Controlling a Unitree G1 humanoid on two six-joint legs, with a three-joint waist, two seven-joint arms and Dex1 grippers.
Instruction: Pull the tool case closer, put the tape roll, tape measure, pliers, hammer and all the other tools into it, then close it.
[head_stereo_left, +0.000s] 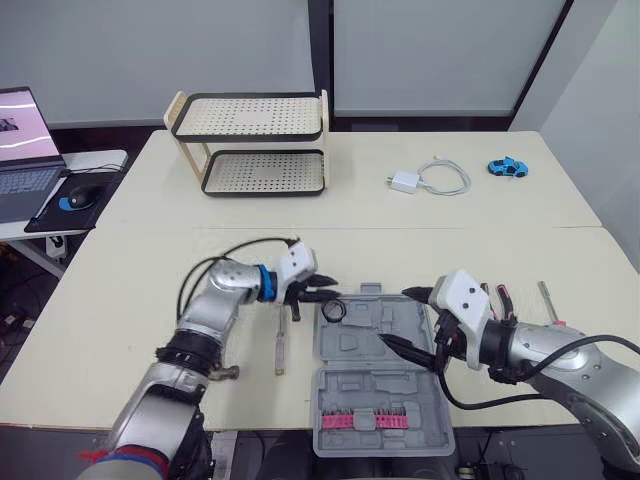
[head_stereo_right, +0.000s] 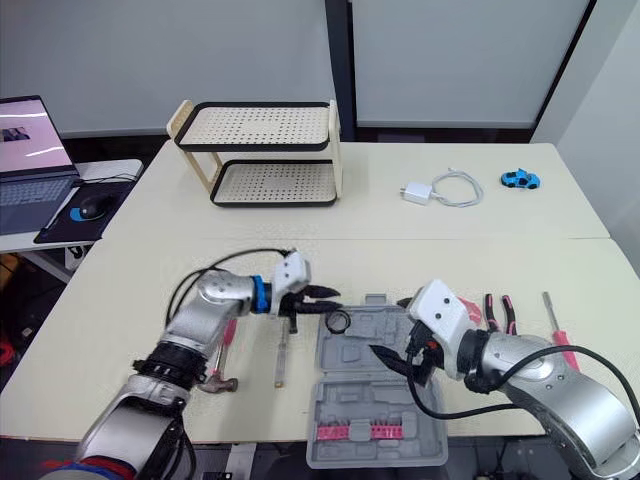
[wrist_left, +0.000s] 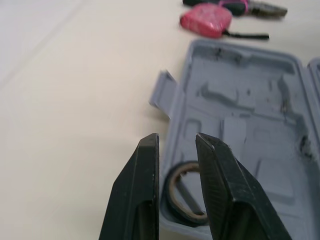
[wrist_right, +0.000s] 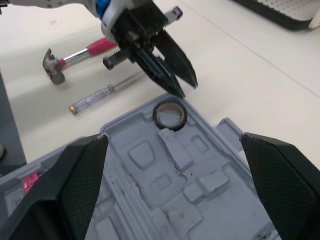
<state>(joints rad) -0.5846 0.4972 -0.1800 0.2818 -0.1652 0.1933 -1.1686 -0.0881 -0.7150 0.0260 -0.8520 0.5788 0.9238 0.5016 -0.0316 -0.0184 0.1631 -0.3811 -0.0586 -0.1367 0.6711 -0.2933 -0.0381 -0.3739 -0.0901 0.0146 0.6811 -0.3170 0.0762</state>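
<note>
Tool case (head_stereo_left: 372, 346) lies open and flat at the front edge of the table (head_stereo_left: 130, 300), with two grey moulded halves, the lid half nearer the robot.

- Contents: tape roll (wrist_right: 170, 123) lies flat in the far-left corner pocket of the far half. A strip of pink bits (head_stereo_left: 363, 420) is clipped in the near half. The other pockets show bare plastic.
- Left gripper (wrist_left: 175, 142): fingers a narrow gap apart, pinching nothing. The tips hang just over the roll's corner of the case; I cannot tell if they touch it.
- Right gripper (head_stereo_left: 398, 316): fingers spread wide, holding nothing, over the right part of the case.

On the table, outside the case:
- Hammer (wrist_right: 75, 57) and clear-handled screwdriver (wrist_right: 100, 95) are left of the case, near the left arm.
- Pink tape measure (wrist_left: 206, 19) is just past the case's right side.
- Pliers (head_stereo_right: 497, 310) and a pink-handled screwdriver (head_stereo_right: 557, 325) are further right.
</note>
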